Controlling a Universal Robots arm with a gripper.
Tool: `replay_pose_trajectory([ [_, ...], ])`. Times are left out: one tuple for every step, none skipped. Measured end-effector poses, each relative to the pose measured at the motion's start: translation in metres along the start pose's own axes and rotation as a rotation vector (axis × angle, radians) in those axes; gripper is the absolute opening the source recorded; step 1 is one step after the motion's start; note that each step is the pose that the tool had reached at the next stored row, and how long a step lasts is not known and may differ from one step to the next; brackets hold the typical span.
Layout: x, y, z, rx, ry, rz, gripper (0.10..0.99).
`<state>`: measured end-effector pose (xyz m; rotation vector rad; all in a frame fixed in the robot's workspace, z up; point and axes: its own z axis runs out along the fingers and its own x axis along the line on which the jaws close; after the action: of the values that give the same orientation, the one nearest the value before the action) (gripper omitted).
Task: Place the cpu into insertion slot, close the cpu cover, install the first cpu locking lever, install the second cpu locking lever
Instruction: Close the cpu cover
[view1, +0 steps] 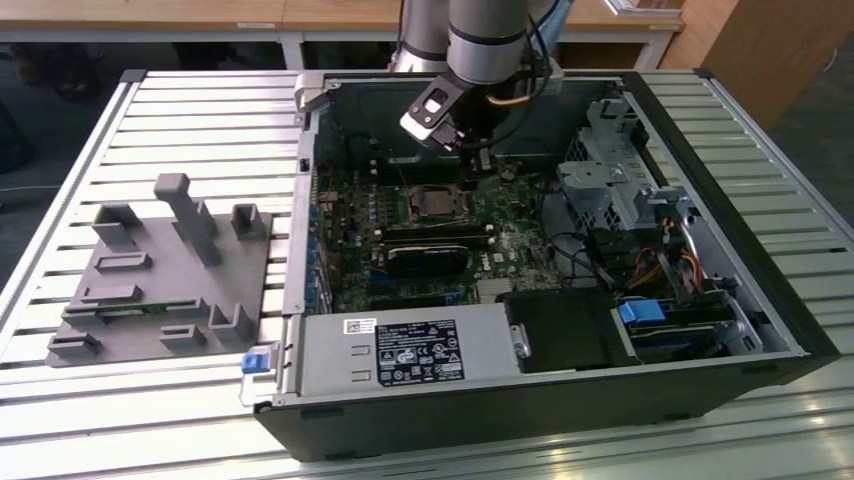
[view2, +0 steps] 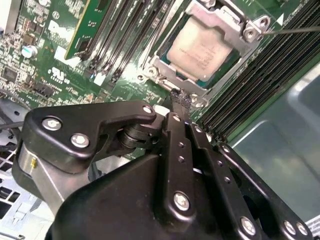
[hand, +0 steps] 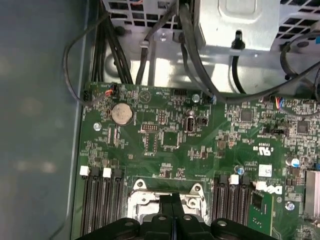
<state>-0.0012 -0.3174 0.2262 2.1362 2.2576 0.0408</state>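
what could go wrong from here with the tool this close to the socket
1. The tool has its shut tip right at the edge of the cpu cover, which lies over the cpu. A slip could scrape the green board or the memory slots beside it.
2. The thin lever runs off past the cover's corner. I cannot tell whether it is hooked; if not, the cover might lift.

Bench (view1: 160, 100): pale metal, slatted, evenly lit | Rear: wooden-topped table (view1: 267, 15), white legs | Exterior view's right: wooden cabinet side (view1: 774, 50) | Floor (view1: 817, 120): dark grey
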Motion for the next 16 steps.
replay_pose_trajectory([
  [0.0001,-0.0015,0.0006,0.000,0.0000,0.000,0.110],
  [0.0002,-0.0032,0.0011,0.000,0.0001,0.000,0.110],
  [0.0003,-0.0052,0.0014,0.000,0.0000,0.000,0.110],
  [0.0004,-0.0077,0.0016,0.000,-0.0001,0.000,0.110],
  [0.0005,-0.0101,0.0017,0.000,-0.0002,0.000,0.110],
  [0.0007,-0.0125,0.0019,0.000,-0.0002,0.000,0.110],
  [0.0008,-0.0143,0.0021,0.000,-0.0001,0.000,0.110],
  [0.0009,-0.0156,0.0022,0.000,0.0000,0.000,0.110],
  [0.0009,-0.0159,0.0023,0.000,-0.0001,0.000,0.110],
  [0.0009,-0.0163,0.0025,0.000,-0.0001,0.000,0.110],
  [0.0010,-0.0168,0.0030,0.000,0.0002,0.000,0.110],
  [0.0011,-0.0178,0.0036,0.000,-0.0002,0.000,0.110],
  [0.0011,-0.0194,0.0041,0.000,-0.0005,0.000,0.110],
  [0.0012,-0.0214,0.0046,0.000,-0.0006,0.000,0.110],
  [0.0013,-0.0238,0.0050,0.000,-0.0006,0.000,0.110],
  [0.0015,-0.0263,0.0055,0.000,-0.0006,0.000,0.110],
])
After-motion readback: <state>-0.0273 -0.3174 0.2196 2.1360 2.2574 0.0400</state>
